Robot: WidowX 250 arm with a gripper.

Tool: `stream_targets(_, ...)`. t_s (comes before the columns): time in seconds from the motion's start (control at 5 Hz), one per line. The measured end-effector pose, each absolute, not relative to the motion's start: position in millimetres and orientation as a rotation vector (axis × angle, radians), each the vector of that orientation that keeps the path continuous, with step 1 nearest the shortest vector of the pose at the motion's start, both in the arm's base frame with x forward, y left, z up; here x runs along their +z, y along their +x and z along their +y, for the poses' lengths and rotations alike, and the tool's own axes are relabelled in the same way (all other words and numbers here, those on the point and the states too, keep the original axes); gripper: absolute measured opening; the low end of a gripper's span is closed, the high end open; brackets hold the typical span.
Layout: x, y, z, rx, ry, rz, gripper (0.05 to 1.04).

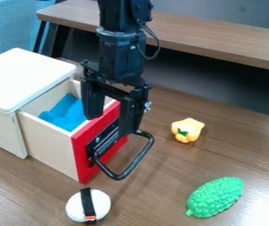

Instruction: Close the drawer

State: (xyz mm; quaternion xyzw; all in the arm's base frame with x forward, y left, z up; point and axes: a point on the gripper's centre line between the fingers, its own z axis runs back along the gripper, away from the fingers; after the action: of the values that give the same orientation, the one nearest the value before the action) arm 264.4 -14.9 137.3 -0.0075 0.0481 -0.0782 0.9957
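One drawer [81, 154], one blue cloth [69, 114], one pepper [189, 129], one green vegetable [215, 197], one rice ball [88, 205].

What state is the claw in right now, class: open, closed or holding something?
Claw: open, fingers spread apart at the drawer's red front, nothing visibly gripped.

On the wooden tabletop [157, 201], a yellow toy pepper [187, 130] lies farther back than a bumpy green toy vegetable [215, 197]. A white toy rice ball [104, 204] with a black band sits to their left, a blue cloth [67, 113] behind it. Behind runs a wooden shelf [219, 37].
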Motion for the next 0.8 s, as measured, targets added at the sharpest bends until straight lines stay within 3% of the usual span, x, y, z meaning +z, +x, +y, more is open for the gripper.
stream_targets(0.4, 122.9, 258.4, -19.1, -0.149, -0.028, 0.136, 0.999)
stream_targets(0.8, 109.6, 260.4, -21.0, -0.105, -0.033, 0.094, 0.999)
